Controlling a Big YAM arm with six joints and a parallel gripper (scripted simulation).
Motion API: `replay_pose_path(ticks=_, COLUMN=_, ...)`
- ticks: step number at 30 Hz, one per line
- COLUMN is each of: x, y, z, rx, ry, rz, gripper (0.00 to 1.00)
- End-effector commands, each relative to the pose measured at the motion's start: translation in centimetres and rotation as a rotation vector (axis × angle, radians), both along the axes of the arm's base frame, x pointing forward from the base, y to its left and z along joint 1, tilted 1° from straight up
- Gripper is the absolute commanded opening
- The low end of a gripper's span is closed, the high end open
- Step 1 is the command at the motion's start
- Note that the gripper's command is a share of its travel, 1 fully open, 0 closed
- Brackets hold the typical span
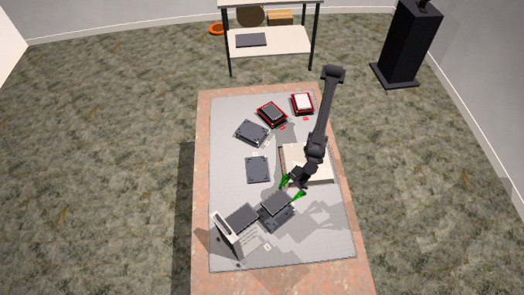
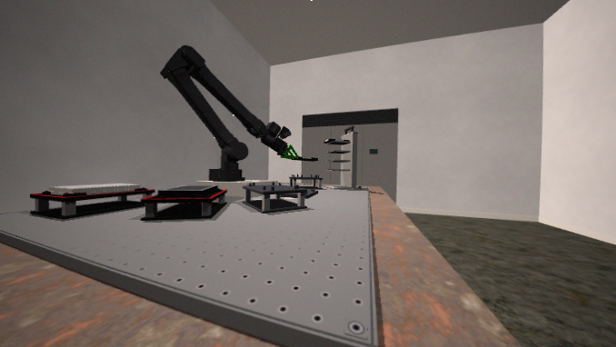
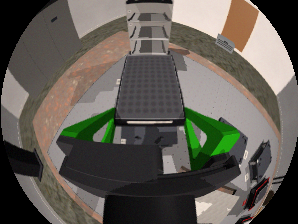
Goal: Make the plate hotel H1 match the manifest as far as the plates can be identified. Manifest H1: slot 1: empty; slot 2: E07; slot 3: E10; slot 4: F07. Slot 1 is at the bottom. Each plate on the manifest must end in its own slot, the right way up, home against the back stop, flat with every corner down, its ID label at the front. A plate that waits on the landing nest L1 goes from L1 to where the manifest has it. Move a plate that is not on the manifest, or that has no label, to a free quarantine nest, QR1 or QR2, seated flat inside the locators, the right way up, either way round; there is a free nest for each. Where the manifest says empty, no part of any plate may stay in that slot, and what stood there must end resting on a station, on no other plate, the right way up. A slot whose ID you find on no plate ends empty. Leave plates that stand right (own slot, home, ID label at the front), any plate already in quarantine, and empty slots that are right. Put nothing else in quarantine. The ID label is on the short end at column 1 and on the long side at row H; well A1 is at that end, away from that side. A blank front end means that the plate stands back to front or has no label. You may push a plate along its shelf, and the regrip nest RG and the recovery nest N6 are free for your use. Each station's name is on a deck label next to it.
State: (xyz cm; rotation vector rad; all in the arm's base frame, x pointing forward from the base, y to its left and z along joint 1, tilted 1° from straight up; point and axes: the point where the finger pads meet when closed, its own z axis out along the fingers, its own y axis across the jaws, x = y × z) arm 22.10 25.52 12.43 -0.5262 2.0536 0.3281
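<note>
My gripper (image 1: 290, 189) has its green fingers on the two long sides of a dark well plate (image 1: 276, 201). It holds the plate level in the air above a dark nest (image 1: 276, 220) in front of the plate hotel H1 (image 1: 236, 232). In the side view the plate (image 2: 304, 159) hangs clear above that nest (image 2: 305, 180). In the wrist view the plate (image 3: 148, 90) points lengthwise at the hotel (image 3: 149, 16), whose shelves stand some way ahead. A dark plate (image 1: 241, 218) lies on the hotel's top level. I cannot read any ID label.
Two red-edged quarantine nests stand at the far end, one with a dark plate (image 1: 271, 113) and one with a white plate (image 1: 302, 103). A raised dark nest (image 1: 252, 132) and a flat dark nest (image 1: 256, 169) are empty. The arm's pale base block (image 1: 307, 162) stands at the right.
</note>
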Motion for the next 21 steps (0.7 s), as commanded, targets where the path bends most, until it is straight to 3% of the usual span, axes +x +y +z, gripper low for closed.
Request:
replay_pose_path(ticks=1, x=1.5, y=1.7, z=4.5, rx=0.068, ry=-0.045, rz=-0.008, gripper=0.86)
replay_pose_path(ticks=21, x=1.6, y=2.0, z=6.2, rx=0.082, ry=-0.052, rz=-0.008, gripper=0.86)
